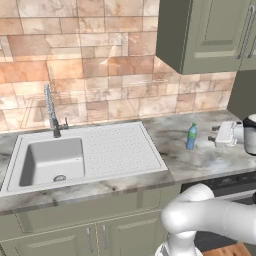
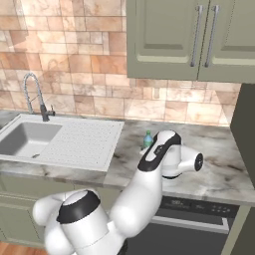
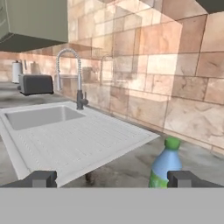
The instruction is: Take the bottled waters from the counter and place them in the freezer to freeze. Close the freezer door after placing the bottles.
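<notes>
Upright, cap up, the blue bottle (image 3: pixel 165 166) stands before the spread-apart hand (image 3: pixel 113 178).

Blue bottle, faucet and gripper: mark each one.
blue bottle (image 1: pixel 191 137), left base view, on its body.
faucet (image 3: pixel 79 83), hand view, on its upright pipe.
gripper (image 3: pixel 112 178), hand view, midway between open fingertips.

Both base views overlook the sink (image 1: pixel 85 155); hand view low.

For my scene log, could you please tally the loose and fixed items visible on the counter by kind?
Blue bottle with green cap: 1
Faucet: 1
Sink with drainboard: 1
Toaster: 1
Total: 4
</notes>
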